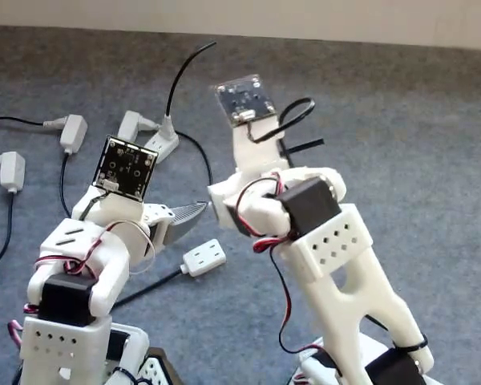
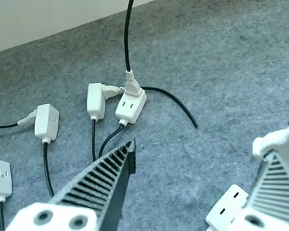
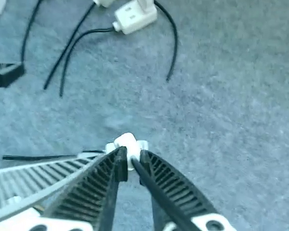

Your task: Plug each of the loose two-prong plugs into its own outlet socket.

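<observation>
My right gripper point(image 3: 131, 155) is shut on a white two-prong plug point(image 3: 125, 143), held above the carpet; its black cord point(image 3: 38, 157) trails off sideways. The left gripper point(image 2: 202, 148) stands wide open with nothing between its ridged fingers point(image 2: 106, 175). A free white outlet socket point(image 1: 204, 258) on a black cable lies on the carpet just below both grippers, also seen as the socket point(image 2: 229, 206). Farther back, another socket point(image 2: 131, 106) has a plug point(image 2: 131, 87) in it, with a short black cord curving away.
Three more white sockets on black cables lie at the left: one point(image 1: 132, 124) beside the plugged one, one point(image 1: 74, 132) farther left, one point(image 1: 12, 170) at the edge. A black cord loop point(image 1: 295, 120) rises by the right arm's wrist. Grey carpet to the right is bare.
</observation>
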{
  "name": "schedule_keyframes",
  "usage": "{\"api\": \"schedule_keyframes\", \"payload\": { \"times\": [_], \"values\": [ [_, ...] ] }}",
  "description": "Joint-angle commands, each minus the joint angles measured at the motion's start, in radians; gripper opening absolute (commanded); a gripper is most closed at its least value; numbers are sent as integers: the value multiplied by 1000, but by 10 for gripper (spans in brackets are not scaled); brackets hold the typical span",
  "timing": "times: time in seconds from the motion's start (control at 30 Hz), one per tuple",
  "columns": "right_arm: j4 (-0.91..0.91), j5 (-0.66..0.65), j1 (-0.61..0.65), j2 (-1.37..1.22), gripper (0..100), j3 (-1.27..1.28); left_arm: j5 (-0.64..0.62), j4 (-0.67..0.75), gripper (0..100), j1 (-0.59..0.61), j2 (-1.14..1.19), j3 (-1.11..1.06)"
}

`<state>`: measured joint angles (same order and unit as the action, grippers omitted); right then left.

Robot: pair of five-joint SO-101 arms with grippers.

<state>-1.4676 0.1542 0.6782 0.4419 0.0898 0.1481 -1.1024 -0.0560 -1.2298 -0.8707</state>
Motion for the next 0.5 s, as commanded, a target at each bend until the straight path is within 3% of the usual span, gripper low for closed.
{"api": "schedule_keyframes", "payload": {
  "times": [0.0,0.13,0.27,0.47],
  "values": [
    [18,-15,-58,41,5,39,18,23,379,21,-12,2],
    [28,-15,-50,33,5,125,15,87,379,156,-1,-38],
    [111,5,5,31,6,239,15,180,379,208,-1,-153],
    [119,216,148,33,10,289,15,269,379,335,-2,-220]
  ]
}}
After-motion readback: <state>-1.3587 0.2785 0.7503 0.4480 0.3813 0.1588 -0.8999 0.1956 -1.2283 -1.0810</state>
